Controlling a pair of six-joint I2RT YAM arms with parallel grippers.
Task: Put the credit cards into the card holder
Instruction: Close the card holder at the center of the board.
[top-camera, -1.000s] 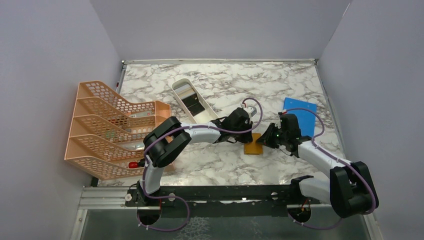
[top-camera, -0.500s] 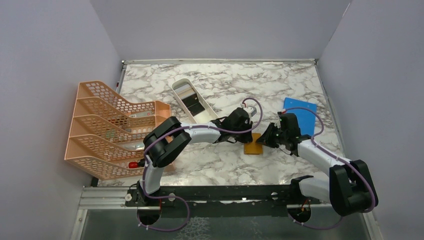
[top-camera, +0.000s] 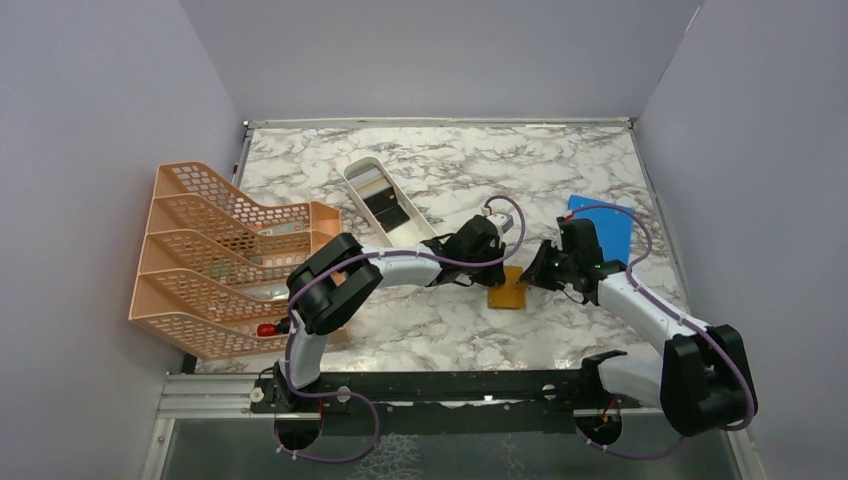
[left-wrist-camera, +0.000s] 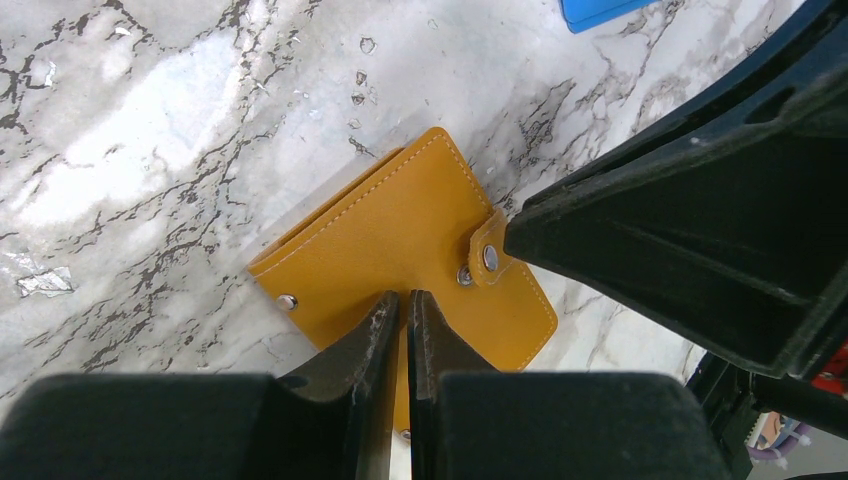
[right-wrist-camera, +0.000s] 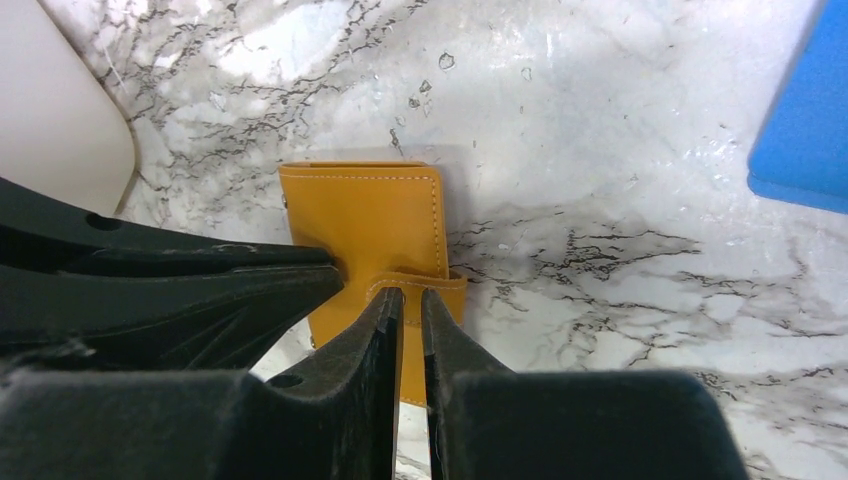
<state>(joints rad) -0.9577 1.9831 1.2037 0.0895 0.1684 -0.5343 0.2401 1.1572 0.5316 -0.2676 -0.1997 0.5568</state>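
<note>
- Since a second ago the right arm's wrist has swung slightly away from the near edge, toward the bright blue flat sheet (top-camera: 606, 232). The left arm and the small square orange-tan leather-like card holder (top-camera: 508, 292) have stayed put.
- That card holder lies folded and flat on the white-and-grey marbled surface (top-camera: 440, 330), between the two pincers, with its snap strap lying over one edge.
- Right pincer (top-camera: 548, 270): its black fingers are drawn almost together with only a slit between them, tips at the strap. Whether they nip it I cannot tell.
- Left pincer (top-camera: 498, 266): closed to a hairline gap, tips at the holder's opposite edge, nothing seen between them.
- Thin flat rectangular plastic credit cards (top-camera: 384, 212), black and pale grey, lie in the long white oblong tray (top-camera: 415, 232), well apart from the holder.
- Peach mesh file rack (top-camera: 215, 255): stands at the surface's left edge.
</note>
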